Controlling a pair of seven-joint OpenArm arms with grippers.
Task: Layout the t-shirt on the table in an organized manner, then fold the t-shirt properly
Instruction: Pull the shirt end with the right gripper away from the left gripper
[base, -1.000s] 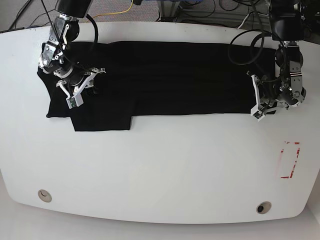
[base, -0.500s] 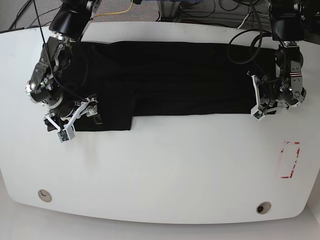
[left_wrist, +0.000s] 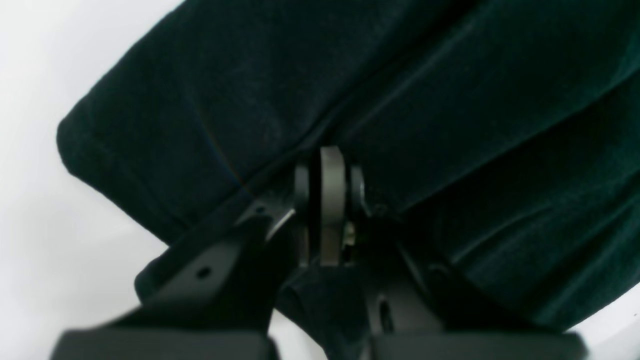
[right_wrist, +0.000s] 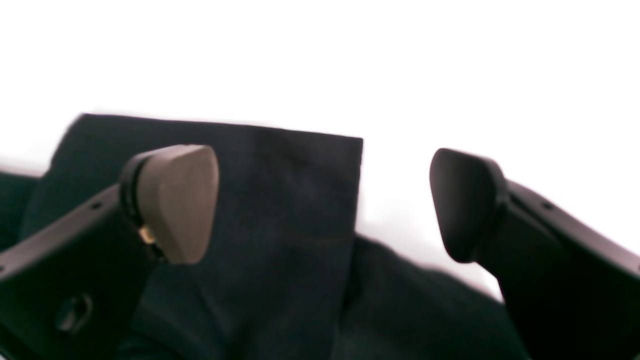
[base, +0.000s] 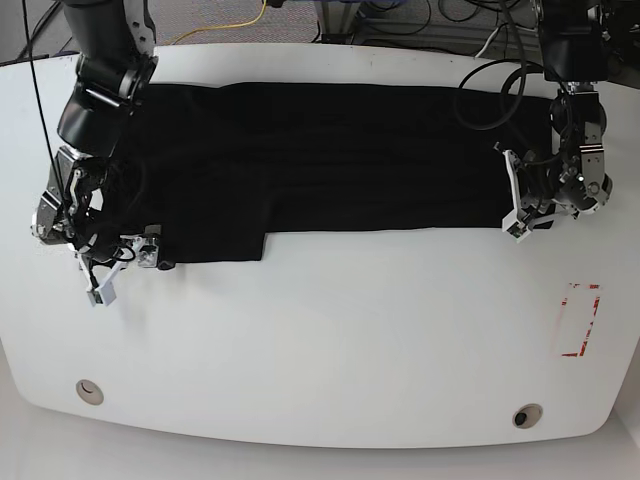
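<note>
The black t-shirt (base: 330, 150) lies spread in a wide band across the far half of the white table (base: 330, 340), a sleeve hanging lower at its left. My left gripper (base: 520, 213) is at the shirt's right edge; in the left wrist view its fingers (left_wrist: 332, 200) are pressed together on a fold of the t-shirt (left_wrist: 450, 100). My right gripper (base: 124, 270) hovers at the sleeve's lower left corner. It stands open (right_wrist: 320, 200) over the sleeve's (right_wrist: 280, 200) straight edge, with nothing pinched.
A red rectangle marking (base: 578, 320) is on the table at the right. Two round grommet holes (base: 90, 390) (base: 527, 415) sit near the front edge. Cables lie beyond the table's far edge.
My right arm has swung down and to the left, from over the shirt's left part to the sleeve's lower left corner. The left arm has stayed put.
</note>
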